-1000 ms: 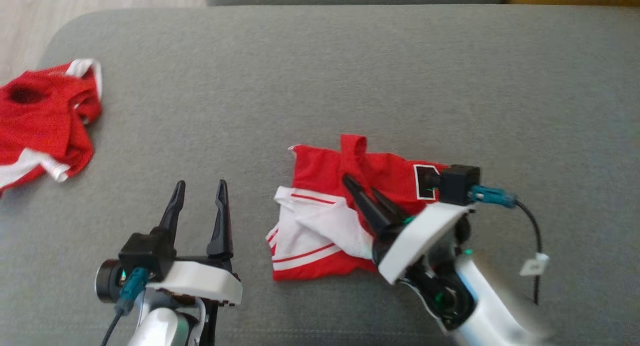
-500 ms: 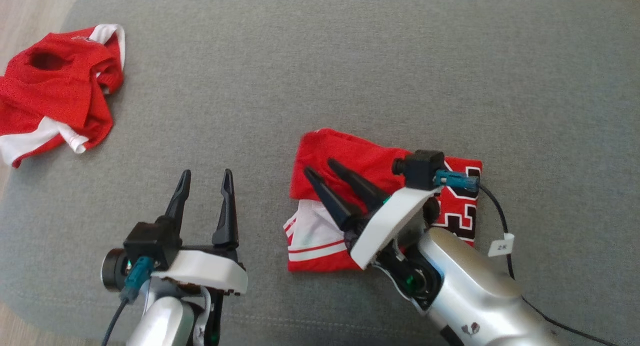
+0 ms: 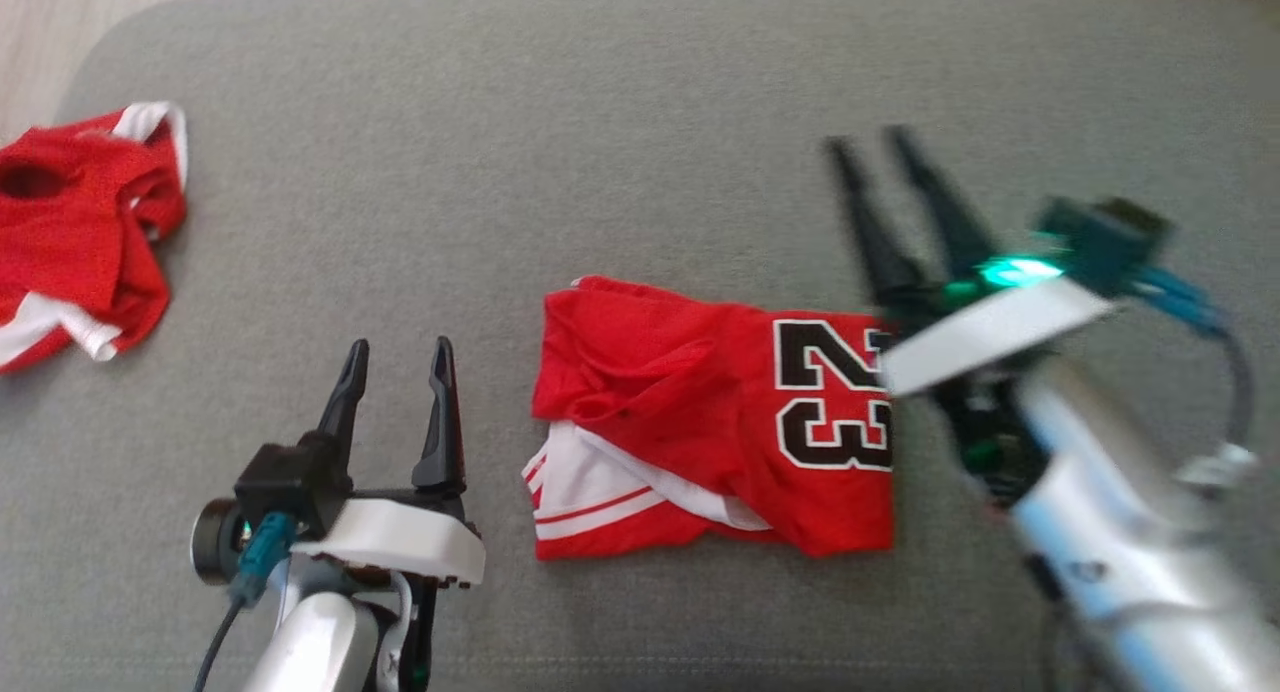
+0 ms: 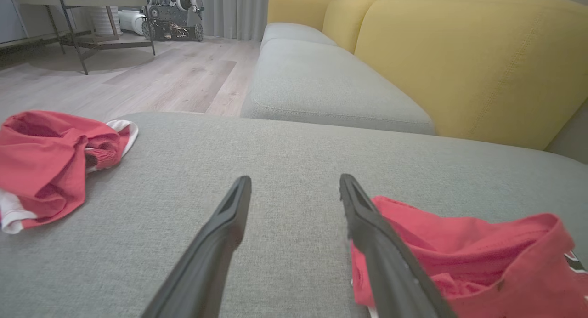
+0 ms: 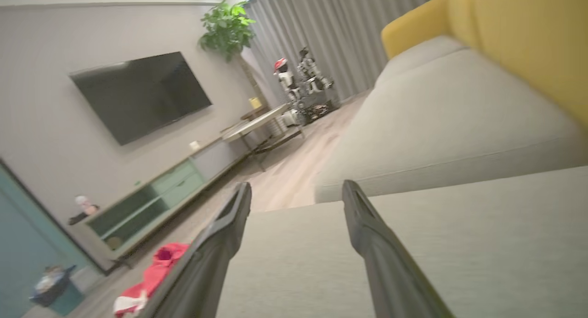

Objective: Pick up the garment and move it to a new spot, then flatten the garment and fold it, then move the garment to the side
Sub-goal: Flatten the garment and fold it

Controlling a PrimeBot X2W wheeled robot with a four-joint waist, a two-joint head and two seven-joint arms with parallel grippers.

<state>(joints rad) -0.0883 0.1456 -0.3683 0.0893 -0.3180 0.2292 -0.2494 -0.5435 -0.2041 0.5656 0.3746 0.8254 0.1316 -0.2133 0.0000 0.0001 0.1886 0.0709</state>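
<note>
The fingers [image 3: 440,412] of the left gripper [image 3: 400,345] and of the right gripper [image 3: 868,140] are spread and empty. The garment [image 3: 700,402] lies folded between them on the sofa [image 3: 640,122], probably ready to be moved aside.

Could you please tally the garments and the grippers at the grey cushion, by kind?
Red garments: 2 (folded jersey, crumpled garment)
Grippers: 2 (left gripper, right gripper), both with jaws open
Total: 4
</note>
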